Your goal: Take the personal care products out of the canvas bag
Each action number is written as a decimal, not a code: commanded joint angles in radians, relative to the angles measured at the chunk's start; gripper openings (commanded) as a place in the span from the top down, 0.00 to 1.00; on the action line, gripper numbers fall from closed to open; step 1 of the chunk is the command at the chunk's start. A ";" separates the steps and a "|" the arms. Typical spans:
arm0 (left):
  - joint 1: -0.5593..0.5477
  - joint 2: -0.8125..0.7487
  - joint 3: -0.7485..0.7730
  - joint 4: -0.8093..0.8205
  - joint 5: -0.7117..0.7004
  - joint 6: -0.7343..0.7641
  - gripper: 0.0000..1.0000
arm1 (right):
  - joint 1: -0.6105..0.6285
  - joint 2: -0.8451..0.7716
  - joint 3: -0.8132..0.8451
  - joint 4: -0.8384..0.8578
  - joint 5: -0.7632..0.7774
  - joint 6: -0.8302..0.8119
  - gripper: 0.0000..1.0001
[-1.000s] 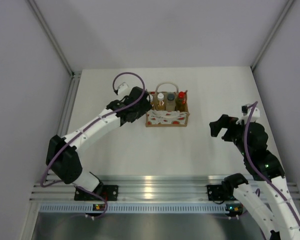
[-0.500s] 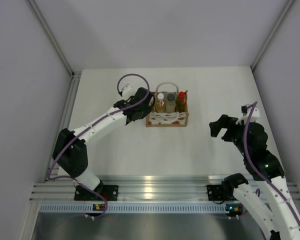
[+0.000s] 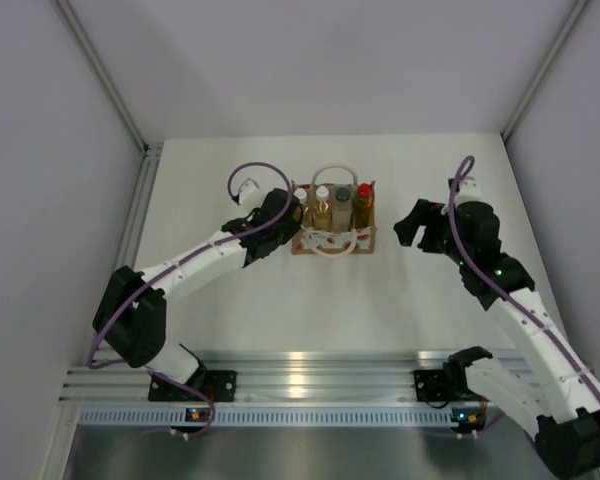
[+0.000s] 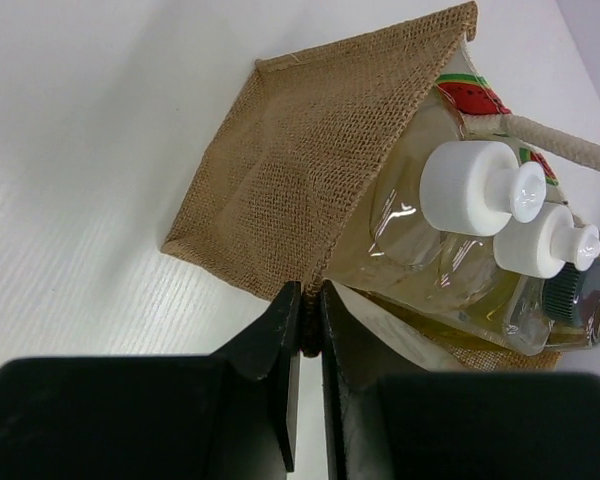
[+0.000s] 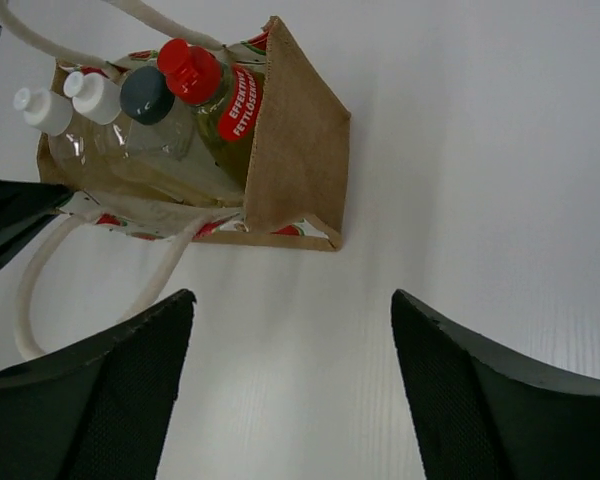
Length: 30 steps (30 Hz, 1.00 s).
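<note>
Two arms lean in over a smooth white table (image 3: 230, 300). On the left, the left gripper (image 4: 305, 300) has its black fingers pressed together on an edge of the bag's (image 4: 300, 170) left end panel, with a pinch of coarse weave caught between them. The bag is a small boxy thing of rough brown burlap. It stands mid-table toward the back, with a white front panel printed in red and thick cream rope handles (image 5: 40, 270). The front loop has flopped forward onto the table. Four bottles (image 5: 180, 150) of clear plastic sit inside it, packed in a touching row. First come two amber ones with round white caps (image 4: 470, 185), then one with a grey cap (image 5: 145, 95). A yellow one with a red cap (image 5: 188, 62) and a red label is at the right end. Further right, the right gripper (image 5: 292, 296) hangs apart from the bag, its broad dark fingers spread wide over bare table.
</note>
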 commanded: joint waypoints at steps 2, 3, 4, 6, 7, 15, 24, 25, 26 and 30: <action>-0.010 0.041 -0.119 0.039 0.045 0.008 1.00 | 0.055 0.152 0.114 0.195 -0.024 -0.014 0.32; -0.011 0.038 -0.132 0.050 0.045 0.008 1.00 | 0.081 0.204 0.134 0.199 0.009 -0.023 0.33; -0.011 0.034 -0.146 0.073 0.043 0.008 1.00 | 0.096 0.232 0.172 0.197 0.046 -0.030 0.35; -0.013 0.026 -0.181 0.094 0.045 0.002 1.00 | 0.140 0.296 0.210 0.196 0.103 -0.060 0.40; -0.013 0.023 -0.190 0.105 0.043 -0.003 1.00 | 0.157 0.315 0.241 0.192 0.132 -0.067 0.41; -0.013 0.011 -0.242 0.146 0.037 -0.006 1.00 | 0.251 0.497 0.385 0.171 0.335 -0.124 0.48; -0.013 0.004 -0.259 0.168 0.055 0.002 1.00 | 0.274 0.678 0.516 0.127 0.433 -0.144 0.51; -0.013 0.000 -0.259 0.168 0.055 0.003 1.00 | 0.274 0.692 0.522 0.122 0.435 -0.146 0.52; -0.013 -0.002 -0.261 0.168 0.054 0.006 1.00 | 0.276 0.703 0.523 0.122 0.433 -0.138 0.53; -0.013 -0.014 -0.262 0.168 0.048 0.006 1.00 | 0.282 0.758 0.525 0.122 0.451 -0.136 0.57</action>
